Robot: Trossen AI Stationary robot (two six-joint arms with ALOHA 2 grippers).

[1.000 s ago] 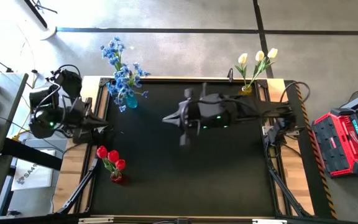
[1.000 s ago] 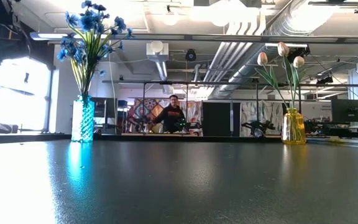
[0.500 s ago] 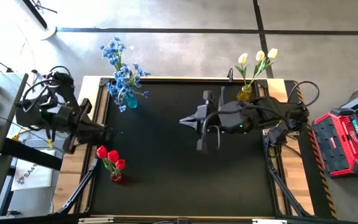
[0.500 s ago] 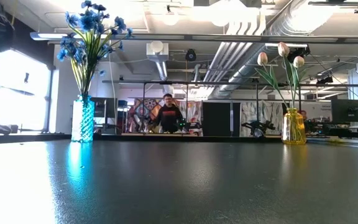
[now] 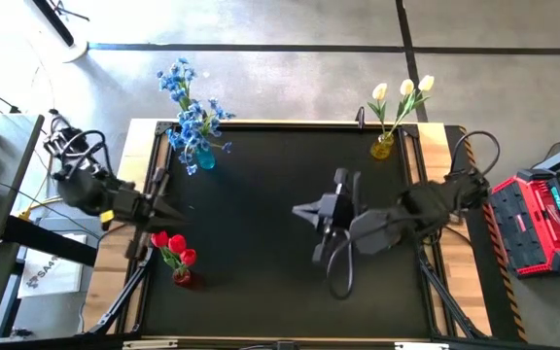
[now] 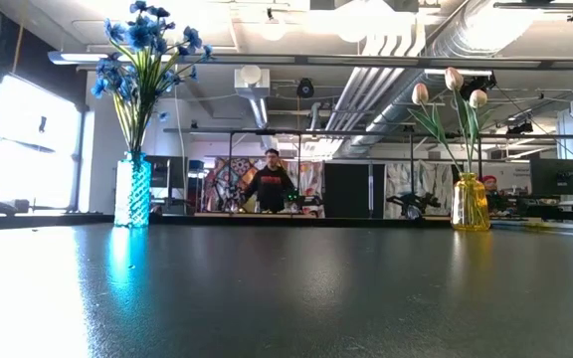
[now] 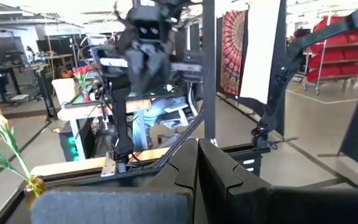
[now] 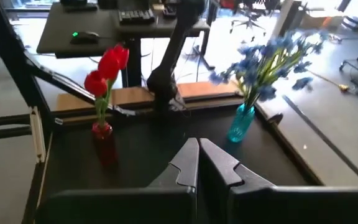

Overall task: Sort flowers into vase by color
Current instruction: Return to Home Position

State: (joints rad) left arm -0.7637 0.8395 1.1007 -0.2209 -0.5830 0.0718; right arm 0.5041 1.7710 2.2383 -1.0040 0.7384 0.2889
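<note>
Your left gripper (image 7: 197, 146) and right gripper (image 8: 197, 146) are both pinched closed, empty. Artificial red tulips (image 5: 173, 248) sit in small red vase (image 5: 182, 278), blue blossom sprays (image 5: 191, 117) in ribbed blue glass vase (image 6: 132, 191), pale cream tulips (image 5: 402, 90) in yellow glass vase (image 6: 470, 203). Stems likely light, bendy: pinch mid-stem, not heads.

Dark desk (image 6: 286, 298) fills lower half of frame, surface glossy. Blue ribbed vase (image 6: 132, 192) upright at left on far desk edge, holding blue blossom sprays (image 6: 147, 45) reaching into upper left corner; blue glow on desk just below vase. Yellow vase (image 6: 470, 203) upright at right, well apart from blue one, holding three cream tulips (image 6: 453, 80). Person (image 6: 271, 185) in dark top stands far back, centre. Ceiling ducts (image 6: 406, 70) upper right. Bright window (image 6: 28, 149) at left edge.
</note>
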